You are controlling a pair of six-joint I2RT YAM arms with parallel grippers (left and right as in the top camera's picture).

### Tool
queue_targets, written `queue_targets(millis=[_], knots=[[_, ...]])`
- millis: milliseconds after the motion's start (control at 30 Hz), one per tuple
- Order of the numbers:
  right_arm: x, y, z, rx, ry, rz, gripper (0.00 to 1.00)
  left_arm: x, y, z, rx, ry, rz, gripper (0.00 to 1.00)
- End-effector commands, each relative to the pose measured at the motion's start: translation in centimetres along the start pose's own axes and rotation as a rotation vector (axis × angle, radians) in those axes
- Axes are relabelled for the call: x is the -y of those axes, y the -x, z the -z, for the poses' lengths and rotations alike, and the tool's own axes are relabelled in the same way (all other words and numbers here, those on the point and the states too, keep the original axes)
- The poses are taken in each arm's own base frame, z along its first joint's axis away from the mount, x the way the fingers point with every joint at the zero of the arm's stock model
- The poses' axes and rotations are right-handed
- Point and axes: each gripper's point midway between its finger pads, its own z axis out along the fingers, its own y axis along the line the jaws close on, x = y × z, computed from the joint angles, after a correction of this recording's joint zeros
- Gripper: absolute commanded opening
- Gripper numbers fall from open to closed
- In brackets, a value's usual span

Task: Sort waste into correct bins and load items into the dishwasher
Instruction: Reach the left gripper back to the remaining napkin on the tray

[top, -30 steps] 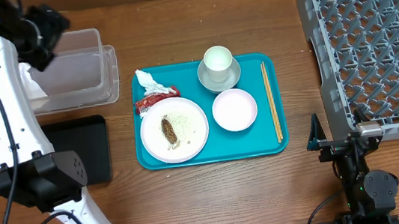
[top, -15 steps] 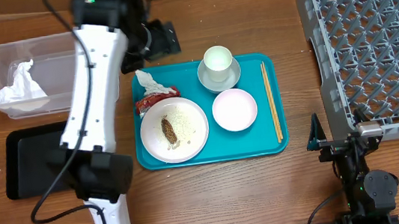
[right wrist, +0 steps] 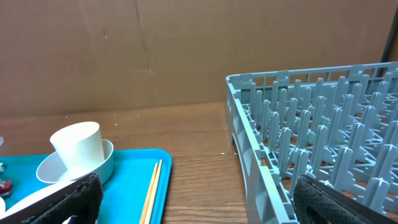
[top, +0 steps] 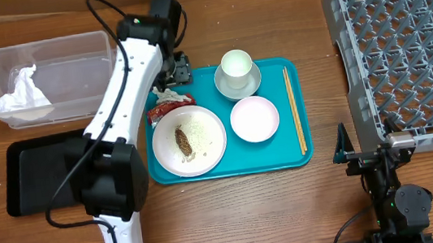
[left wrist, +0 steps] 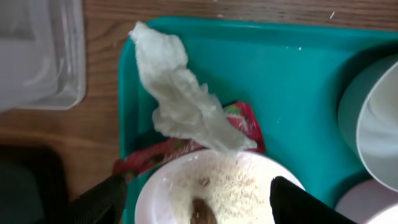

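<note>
My left gripper (top: 176, 70) is open and empty above the teal tray's left end (left wrist: 199, 208). Just beyond its fingers a crumpled white tissue (left wrist: 183, 99) lies over a red wrapper (left wrist: 244, 118). The white plate (top: 188, 139) holds a brown piece of food (top: 182, 142) and rice grains (left wrist: 230, 183). Another tissue (top: 21, 90) lies in the clear tub (top: 71, 64). The black tray (top: 43, 174) is bare. A white cup (top: 236, 64) stands in the grey-green bowl (top: 225, 88); a white bowl (top: 255, 119) and chopsticks (top: 293, 108) lie beside them. My right gripper (right wrist: 205, 208) is open and empty, resting beside the dish rack (top: 405, 51).
The teal tray (top: 286, 156) sits mid-table and carries the dishes. The left arm stretches from the front edge up over the tray's left side. The rack's near wall (right wrist: 261, 155) rises right of the right gripper.
My left arm swung right from over the clear tub to the teal tray's left end. A tissue now lies in the tub. The right arm has not moved.
</note>
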Motion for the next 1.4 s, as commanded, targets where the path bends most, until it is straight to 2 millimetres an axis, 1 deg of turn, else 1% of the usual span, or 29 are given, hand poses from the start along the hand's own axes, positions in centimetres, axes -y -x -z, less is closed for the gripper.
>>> queue_targets(millis=[0, 67, 100, 267, 400, 533, 600, 633, 767, 867, 1033, 1200, 1367], knots=[[0.1, -0.2, 0.0, 0.004, -0.005, 0.007, 1.00, 0.2, -0.6, -1.2, 0.000, 0.018, -0.083, 0.76], [0.1, -0.2, 0.0, 0.004, -0.005, 0.007, 1.00, 0.4, -0.5, -1.9, 0.009, 0.013, -0.118, 0.75], [0.1, -0.2, 0.0, 0.004, -0.005, 0.007, 1.00, 0.5, -0.5, -2.1, 0.013, 0.009, -0.133, 0.73], [0.1, -0.2, 0.0, 0.004, -0.005, 0.007, 1.00, 1.0, -0.4, -2.9, 0.027, -0.002, -0.209, 0.69], [0.1, -0.2, 0.0, 0.004, -0.005, 0.007, 1.00, 1.3, -0.4, -3.0, 0.032, -0.015, -0.256, 0.68], [0.1, -0.2, 0.0, 0.004, -0.005, 0.007, 1.00, 2.3, -0.9, -3.2, 0.018, -0.065, -0.308, 0.68], [0.1, -0.2, 0.0, 0.004, -0.005, 0.007, 1.00, 2.6, -1.2, -3.7, 0.016, -0.073, -0.325, 0.68], [0.1, -0.2, 0.0, 0.004, -0.005, 0.007, 1.00, 2.6, -1.4, -4.2, 0.017, -0.068, -0.348, 0.69], [0.1, -0.2, 0.0, 0.004, -0.005, 0.007, 1.00, 1.4, -0.9, -4.6, 0.038, 0.005, -0.357, 0.68], [0.1, -0.2, 0.0, 0.004, -0.005, 0.007, 1.00, 1.4, -0.9, -4.6, 0.039, 0.004, -0.374, 0.64], [0.1, -0.2, 0.0, 0.004, -0.005, 0.007, 1.00, 1.5, -1.3, -4.9, 0.028, 0.004, -0.385, 0.64], [0.1, -0.2, 0.0, 0.004, -0.005, 0.007, 1.00, 1.3, -2.3, -5.9, 0.002, 0.005, -0.390, 0.64], [0.1, -0.2, 0.0, 0.004, -0.005, 0.007, 1.00, 1.3, -2.0, -5.9, 0.014, 0.003, -0.385, 0.64]])
